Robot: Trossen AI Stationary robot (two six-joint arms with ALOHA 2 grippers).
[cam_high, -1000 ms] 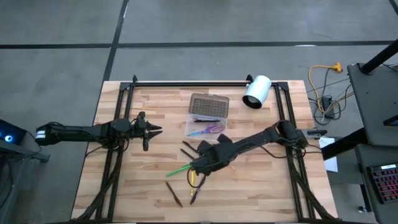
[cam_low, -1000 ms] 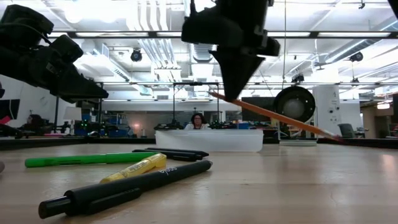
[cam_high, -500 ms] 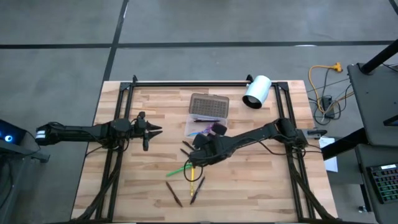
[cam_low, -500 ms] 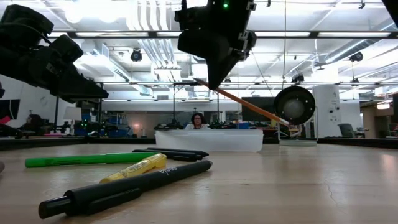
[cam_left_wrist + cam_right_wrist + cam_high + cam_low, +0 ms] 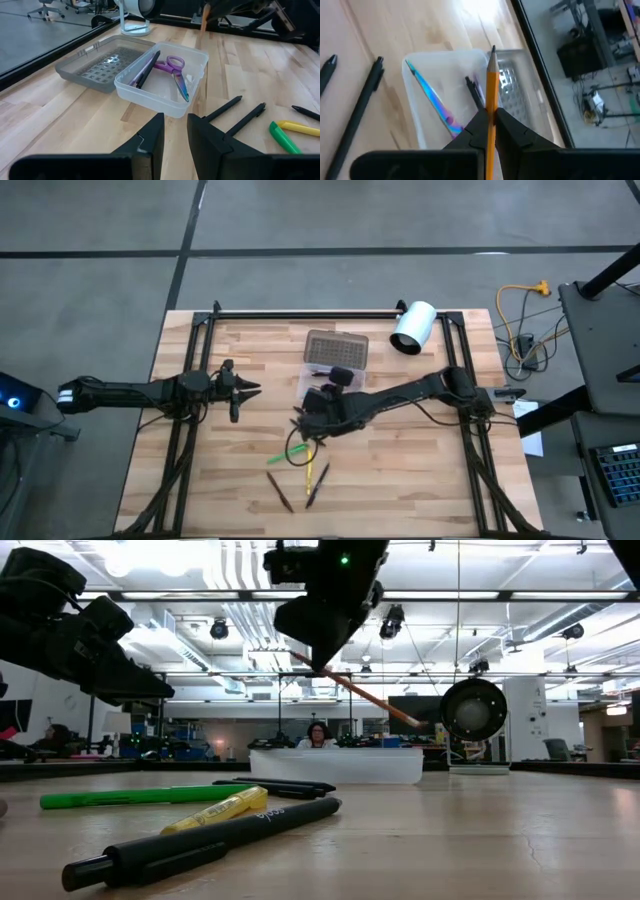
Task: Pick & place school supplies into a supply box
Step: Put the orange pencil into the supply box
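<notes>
Fingers of the right gripper [image 5: 490,117] pinch an orange pencil [image 5: 491,87] above the supply box [image 5: 420,107].

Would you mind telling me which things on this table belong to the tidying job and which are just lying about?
Part of the job:
- box, holding scissors and a dark pen
- orange pencil, held by the right claw above the box
- green pen, yellow pen and black pens on the table

Just lying about:
- white cylinder
- left claw, waiting at the left side
</notes>
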